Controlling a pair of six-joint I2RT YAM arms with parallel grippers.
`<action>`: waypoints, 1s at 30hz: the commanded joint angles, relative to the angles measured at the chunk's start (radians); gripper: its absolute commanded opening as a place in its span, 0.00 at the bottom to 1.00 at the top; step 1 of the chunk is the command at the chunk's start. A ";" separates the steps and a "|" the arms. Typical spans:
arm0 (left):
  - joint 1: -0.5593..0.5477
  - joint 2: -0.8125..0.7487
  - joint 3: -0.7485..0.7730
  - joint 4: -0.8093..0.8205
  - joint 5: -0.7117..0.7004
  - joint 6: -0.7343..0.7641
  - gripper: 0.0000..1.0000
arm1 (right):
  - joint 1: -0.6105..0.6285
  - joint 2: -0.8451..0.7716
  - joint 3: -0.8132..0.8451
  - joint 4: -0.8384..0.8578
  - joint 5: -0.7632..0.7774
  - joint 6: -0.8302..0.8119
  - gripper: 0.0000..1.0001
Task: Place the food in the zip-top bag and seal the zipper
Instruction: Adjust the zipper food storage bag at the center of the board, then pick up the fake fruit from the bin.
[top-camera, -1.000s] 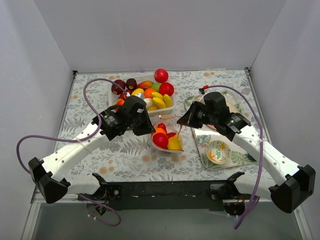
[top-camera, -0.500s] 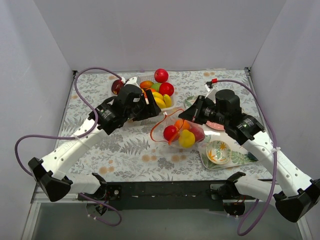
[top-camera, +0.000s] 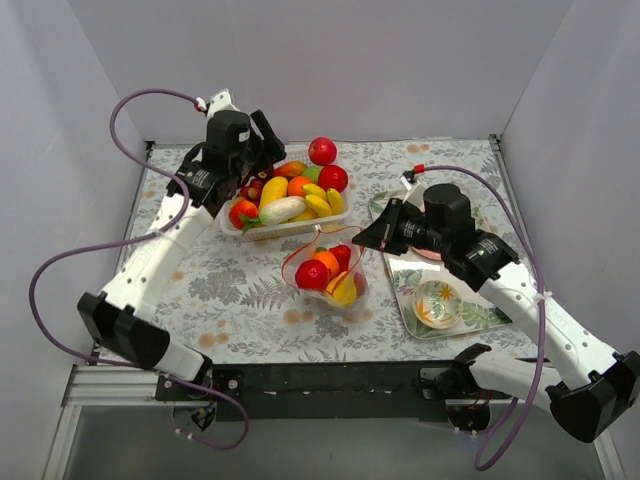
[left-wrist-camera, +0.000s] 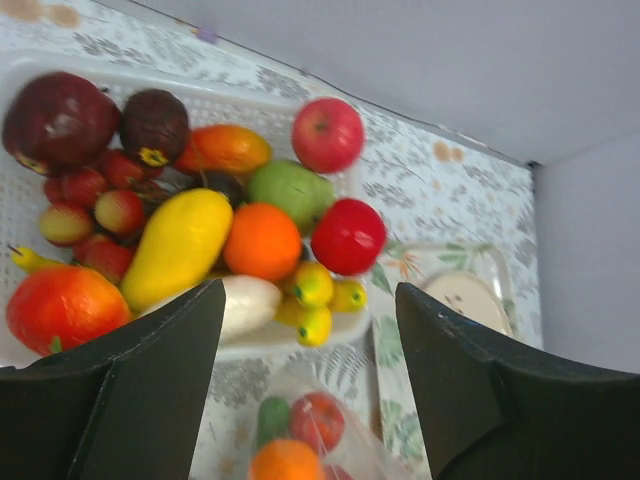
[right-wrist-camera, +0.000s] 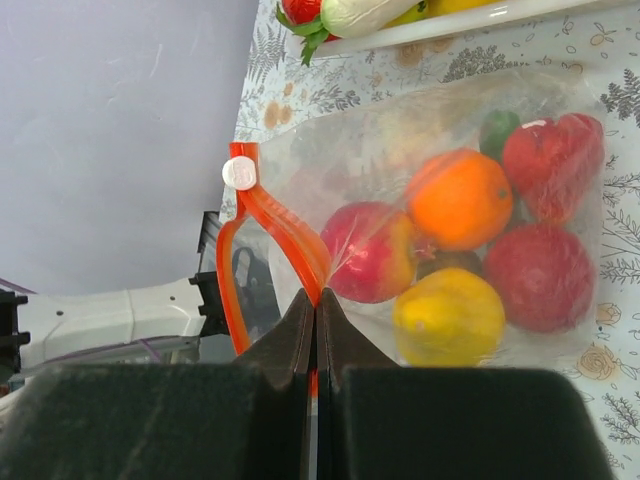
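The clear zip-top bag (top-camera: 325, 272) sits mid-table with several pieces of food inside: red, orange and yellow fruit (right-wrist-camera: 455, 200). Its red-orange zipper (right-wrist-camera: 268, 222) gapes in a loop with a white slider tab. My right gripper (top-camera: 360, 242) is at the bag's right side, shut on the zipper strip (right-wrist-camera: 316, 298). My left gripper (top-camera: 255, 165) hangs open above the white basket (top-camera: 338, 216), holding nothing; its dark fingers (left-wrist-camera: 130, 390) frame the basket's fruit (left-wrist-camera: 180, 245) and the bag's top (left-wrist-camera: 300, 430).
A red apple (top-camera: 322, 150) lies by the basket's far rim. At the right stands a leaf-patterned tray (top-camera: 478, 314) with a small bowl (top-camera: 437, 303) and a plate under my right arm. White walls close in the back and both sides.
My left gripper opened, let go of the bag and rose back-left over the basket. The right gripper kept its hold on the strip; the bag swung right, then settled mid-table.
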 joint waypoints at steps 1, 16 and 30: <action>0.072 0.136 0.093 0.043 -0.133 0.085 0.68 | 0.010 -0.008 -0.021 0.108 -0.041 0.012 0.01; 0.190 0.626 0.392 0.086 -0.118 0.171 0.72 | 0.015 -0.044 -0.088 0.107 -0.057 0.000 0.01; 0.170 0.683 0.340 0.112 -0.151 0.101 0.69 | 0.017 -0.048 -0.116 0.124 -0.063 0.001 0.01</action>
